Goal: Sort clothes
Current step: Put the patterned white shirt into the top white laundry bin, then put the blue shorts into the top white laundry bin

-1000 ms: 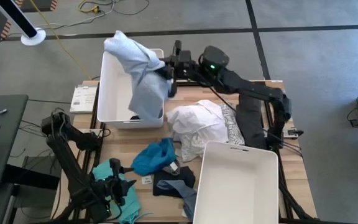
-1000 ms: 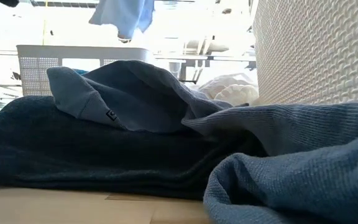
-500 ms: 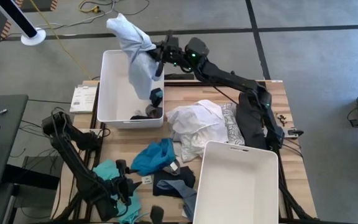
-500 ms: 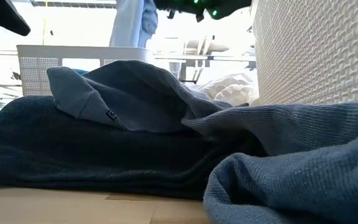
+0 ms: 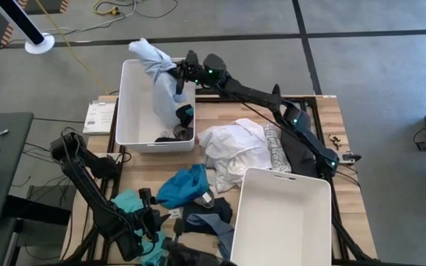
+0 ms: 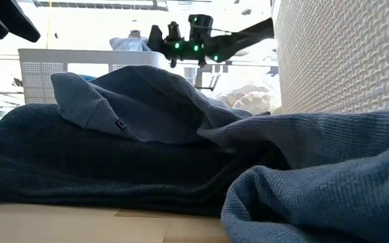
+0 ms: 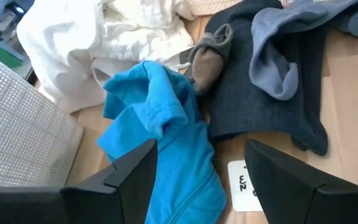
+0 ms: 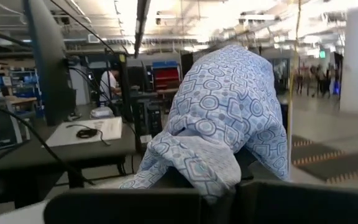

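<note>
Right gripper (image 5: 179, 74) pinching a pale blue patterned garment (image 5: 157, 81) over the far white bin (image 5: 129, 111), fingers closed tight on the cloth.
Garment is draping down into that bin; near white bin (image 5: 283, 222) is sitting at the table's front edge, white clothes (image 5: 231, 151) lying between bins, blue garment (image 7: 166, 143) and dark grey garment (image 7: 266, 93) lying under the left gripper (image 7: 201, 171), which is hovering open, holding nothing.

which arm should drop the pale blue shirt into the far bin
Right. The right gripper is shut on the pale blue shirt, hanging over the far bin. The left gripper is open at the near edge, by the blue top.
</note>
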Controlling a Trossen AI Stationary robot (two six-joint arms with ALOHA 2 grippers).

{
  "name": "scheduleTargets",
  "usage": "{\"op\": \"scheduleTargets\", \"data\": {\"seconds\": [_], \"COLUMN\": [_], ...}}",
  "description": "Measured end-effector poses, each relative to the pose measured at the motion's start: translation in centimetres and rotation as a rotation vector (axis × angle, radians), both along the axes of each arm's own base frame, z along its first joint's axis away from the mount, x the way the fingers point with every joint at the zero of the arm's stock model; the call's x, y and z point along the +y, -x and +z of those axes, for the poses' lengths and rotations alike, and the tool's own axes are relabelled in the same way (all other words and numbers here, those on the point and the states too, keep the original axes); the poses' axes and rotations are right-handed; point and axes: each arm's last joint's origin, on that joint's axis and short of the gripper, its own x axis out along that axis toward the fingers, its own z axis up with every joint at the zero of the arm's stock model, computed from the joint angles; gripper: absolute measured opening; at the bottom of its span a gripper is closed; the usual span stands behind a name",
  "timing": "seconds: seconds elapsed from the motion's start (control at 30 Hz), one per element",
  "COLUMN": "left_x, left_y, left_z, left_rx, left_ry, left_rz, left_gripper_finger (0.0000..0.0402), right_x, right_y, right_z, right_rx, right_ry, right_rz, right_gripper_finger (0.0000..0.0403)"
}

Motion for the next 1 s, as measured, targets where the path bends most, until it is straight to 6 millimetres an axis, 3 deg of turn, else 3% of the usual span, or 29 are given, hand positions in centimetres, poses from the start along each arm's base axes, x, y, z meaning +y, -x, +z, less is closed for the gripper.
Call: {"op": "scheduleTargets", "data": {"seconds": [0.1,0.33,0.57,1.0], "left_x": [0.0,0.0,0.0,0.0], "left_y": [0.0,0.0,0.0,0.0], "left_z": [0.0,0.0,0.0,0.0], "left_rx": [-0.003,-0.005,-0.010,-0.001], "left_ry": [0.009,0.013,0.025,0.055], "left_rz": [0.007,0.009,0.018,0.027], "left_gripper_finger": [0.0235,0.0235,0.0235,0.0235], "right_x": [-0.8,-1.1,-1.3,0.1], "right_y": [-0.3,-0.3,-0.3,-0.6], "right_z": [-1.6,-2.5,-3.4,-2.9], "right_rx": [0.021,0.106,0.176,0.202], "right_ry": [-0.068,-0.125,-0.212,-0.283], "right_rz": [0.007,-0.007,-0.060,-0.070], "right_gripper_finger": [0.0022,0.0029,0.0064,0.0238]}}
